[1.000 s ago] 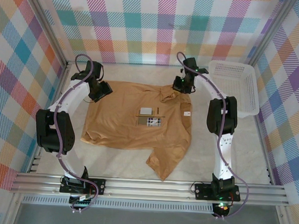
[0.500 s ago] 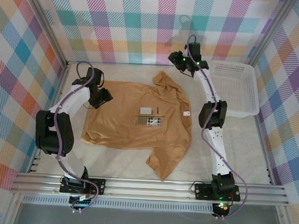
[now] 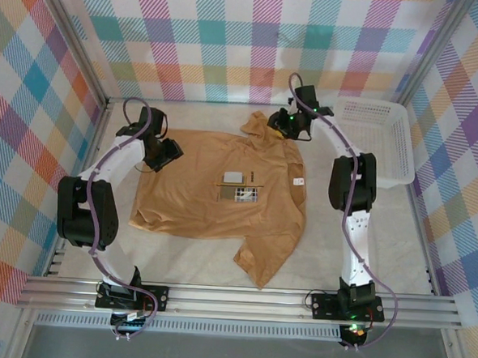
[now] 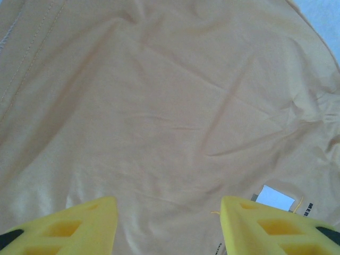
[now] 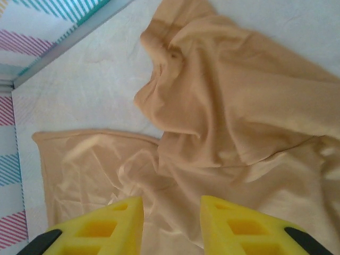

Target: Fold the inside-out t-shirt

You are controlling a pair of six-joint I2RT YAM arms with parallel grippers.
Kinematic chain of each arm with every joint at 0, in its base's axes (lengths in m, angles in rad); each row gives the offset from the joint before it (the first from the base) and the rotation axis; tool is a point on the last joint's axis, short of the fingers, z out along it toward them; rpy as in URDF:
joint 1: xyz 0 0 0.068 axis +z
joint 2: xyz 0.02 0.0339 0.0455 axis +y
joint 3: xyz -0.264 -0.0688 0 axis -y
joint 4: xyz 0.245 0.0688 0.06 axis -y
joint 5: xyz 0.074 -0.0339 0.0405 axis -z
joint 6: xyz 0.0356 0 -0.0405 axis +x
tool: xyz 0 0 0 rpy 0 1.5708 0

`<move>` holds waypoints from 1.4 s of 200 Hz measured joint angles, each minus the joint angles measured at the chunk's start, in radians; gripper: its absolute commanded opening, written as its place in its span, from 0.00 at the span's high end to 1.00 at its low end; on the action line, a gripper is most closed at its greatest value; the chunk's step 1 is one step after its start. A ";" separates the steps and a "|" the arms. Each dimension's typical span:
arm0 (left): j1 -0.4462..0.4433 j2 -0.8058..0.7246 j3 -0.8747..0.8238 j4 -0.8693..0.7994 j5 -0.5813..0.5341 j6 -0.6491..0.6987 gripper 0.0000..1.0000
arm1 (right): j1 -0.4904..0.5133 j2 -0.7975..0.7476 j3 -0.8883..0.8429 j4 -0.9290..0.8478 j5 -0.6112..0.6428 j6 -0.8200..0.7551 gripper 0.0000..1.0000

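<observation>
One shirt (image 3: 213, 202) lies spread on the table (image 3: 390, 237), centre of the frame, one corner (image 3: 258, 130) bunched at its upper edge. Left jaws, upper left, and right jaws, upper centre, hover over it, apart and empty. Cloth appears light and limp; hems and shoulder seams likely offer the surest hold.

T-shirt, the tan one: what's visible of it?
Tan soft-fabric short-sleeved t-shirt, lying mostly flat and lightly wrinkled on the pale table. The near sleeve points toward the arm bases; the far sleeve is bunched up below the open right pincer. A small white label sits on its right-arm side.
</observation>
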 measured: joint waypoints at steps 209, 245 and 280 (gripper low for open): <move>0.043 0.169 0.126 0.033 -0.025 -0.015 0.39 | -0.027 0.037 0.148 -0.202 0.132 -0.034 0.61; -0.045 -0.037 -0.085 0.082 -0.006 -0.019 0.34 | 0.044 -0.283 -0.299 -0.091 0.071 -0.027 0.58; -0.035 0.026 -0.164 0.076 -0.011 -0.017 0.26 | 0.072 -0.303 -0.526 -0.056 0.062 -0.017 0.57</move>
